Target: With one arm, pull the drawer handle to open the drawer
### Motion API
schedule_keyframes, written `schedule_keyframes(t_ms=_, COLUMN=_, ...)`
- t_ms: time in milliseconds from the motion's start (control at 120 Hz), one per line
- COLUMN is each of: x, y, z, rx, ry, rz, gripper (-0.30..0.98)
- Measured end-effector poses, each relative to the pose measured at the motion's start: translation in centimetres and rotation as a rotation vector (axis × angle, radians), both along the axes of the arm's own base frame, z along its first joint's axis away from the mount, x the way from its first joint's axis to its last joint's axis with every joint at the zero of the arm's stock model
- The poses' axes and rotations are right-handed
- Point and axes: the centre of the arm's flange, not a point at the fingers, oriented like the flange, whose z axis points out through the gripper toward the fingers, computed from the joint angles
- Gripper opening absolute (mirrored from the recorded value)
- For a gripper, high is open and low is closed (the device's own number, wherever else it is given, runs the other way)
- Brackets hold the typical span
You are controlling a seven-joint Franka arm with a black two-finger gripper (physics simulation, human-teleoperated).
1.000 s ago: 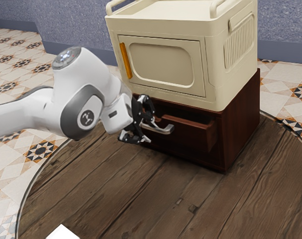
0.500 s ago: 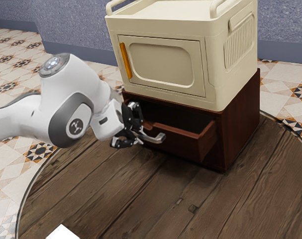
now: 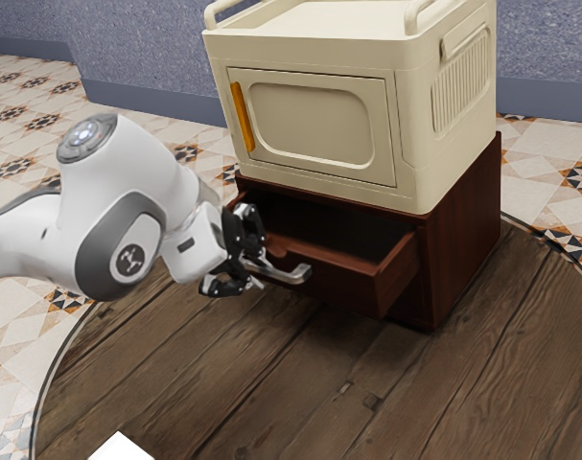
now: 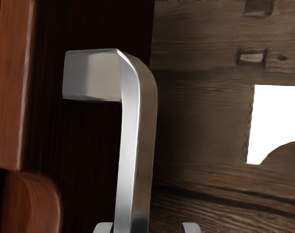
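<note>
**Reddish-brown wooden drawer (image 3: 338, 282) stands partly open, its handle between the hand's 2 spread fingers**

And here we are at the drawer front! The hand (image 3: 259, 270), black with 2 fingers, is spread, at the end of the white-and-grey arm (image 3: 128, 211) reaching in from the exterior view's left. The bent silvery metal handle (image 3: 292, 275) runs in between those fingers, its far end poking out beyond them toward the exterior view's right.

Over to the wrist view, and what a close look: 1 fingertip (image 4: 103, 227) is right up against the handle on the drawer-front side, while the other is on the outer side with a clear gap. So it's a hook, not a pinch!

The drawer itself juts from the dark reddish-brown wooden cabinet (image 3: 463, 225), its hollow inside in view behind the front panel. Near the hand, there's a curved notch in the panel's top edge.

Up above, a cream box-shaped cabinet (image 3: 319, 177) sits squarely on the wooden one, its panelled door flush and carrying a slim orange-yellow handle (image 3: 244, 117). It all stands on a round, brown-planked counter (image 3: 300, 402), with a flat white object (image 3: 121, 448) at the near edge, well apart from the hand.
</note>
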Motion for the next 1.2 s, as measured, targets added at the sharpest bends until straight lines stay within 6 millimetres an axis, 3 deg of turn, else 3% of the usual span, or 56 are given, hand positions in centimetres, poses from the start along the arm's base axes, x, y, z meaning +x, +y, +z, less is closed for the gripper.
schedule_keyframes(t_ms=658, x=-6.6, y=-1.4, z=0.3, rx=0.022, ry=-0.028, rz=0.038, gripper=0.10)
schedule_keyframes(t_ms=1200, x=-10.3, y=-1.7, z=0.5, rx=0.013, ry=-0.057, rz=0.069, gripper=0.06)
